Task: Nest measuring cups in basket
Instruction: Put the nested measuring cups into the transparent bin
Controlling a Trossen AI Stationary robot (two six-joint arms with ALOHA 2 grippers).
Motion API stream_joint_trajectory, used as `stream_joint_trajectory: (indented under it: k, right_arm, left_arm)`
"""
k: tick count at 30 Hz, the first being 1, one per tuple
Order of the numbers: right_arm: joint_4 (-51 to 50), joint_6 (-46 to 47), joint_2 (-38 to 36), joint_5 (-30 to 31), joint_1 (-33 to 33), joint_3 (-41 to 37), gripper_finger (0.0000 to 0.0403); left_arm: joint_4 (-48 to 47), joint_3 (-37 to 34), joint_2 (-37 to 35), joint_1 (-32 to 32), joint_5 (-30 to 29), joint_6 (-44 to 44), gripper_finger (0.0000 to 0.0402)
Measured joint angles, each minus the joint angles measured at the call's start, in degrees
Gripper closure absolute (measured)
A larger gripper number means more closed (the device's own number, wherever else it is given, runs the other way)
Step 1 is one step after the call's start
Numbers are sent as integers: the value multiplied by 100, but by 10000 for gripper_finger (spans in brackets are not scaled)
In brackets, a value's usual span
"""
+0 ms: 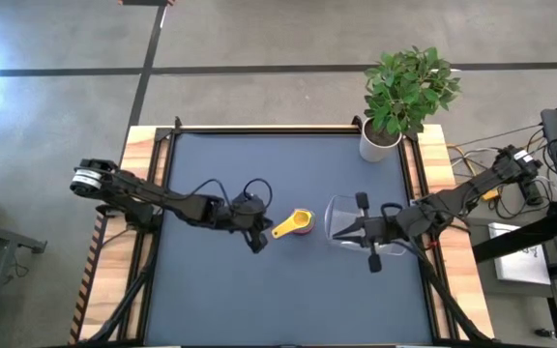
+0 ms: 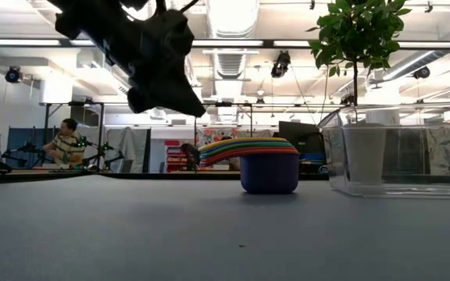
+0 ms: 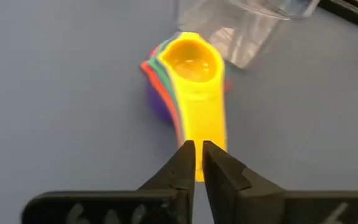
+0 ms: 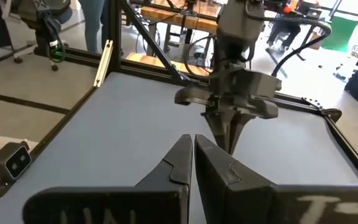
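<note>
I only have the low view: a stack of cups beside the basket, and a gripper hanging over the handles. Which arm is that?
Observer: That is the left gripper. The measuring cups' yellow top handle points straight at it.
Operator: Has it got the handle?
Observer: No. The left wrist view shows its fingers shut on nothing, at the handle's end.
Operator: Where's the other arm?
Observer: The right gripper is over the basket, shut, pointing toward the cups.

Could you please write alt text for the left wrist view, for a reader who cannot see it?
A stack of nested plastic measuring cups, yellow on top with red, green and purple edges showing beneath, sits on the blue-grey table mat. The left gripper, fingers nearly together, is just short of the yellow handle's end. The clear plastic basket lies just beyond the cups.
</note>
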Motion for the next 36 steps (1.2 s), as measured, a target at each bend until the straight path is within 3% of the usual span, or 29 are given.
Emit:
stream_joint_trajectory:
  k: [9, 16, 19, 22, 24, 27, 36]
  right_arm:
    - [139, -83, 74, -2, 2, 0, 394]
    - [211, -158, 101, -2, 2, 0, 394]
    - [204, -161, 116, -2, 2, -2, 394]
    - [213, -158, 114, -3, 2, -2, 394]
    - [202, -156, 114, -4, 2, -2, 394]
    - [203, -155, 114, -4, 2, -2, 394]
    - [118, -140, 120, -7, 2, -2, 394]
  left_arm:
    - [224, 192, 72, -87, 18, 185, 286]
    - [214, 669, 663, -116, 16, 682, 184]
    - [-439, 1153, 956, -100, -59, 778, 146]
    - [-1571, 1735, 1216, -99, -565, 766, 116]
    - [-2247, 2146, 1390, -98, -935, 624, 101]
    - [-2937, 2620, 1716, -101, -1042, 449, 86]
    - [-3055, 2994, 2177, -128, -728, 440, 81]
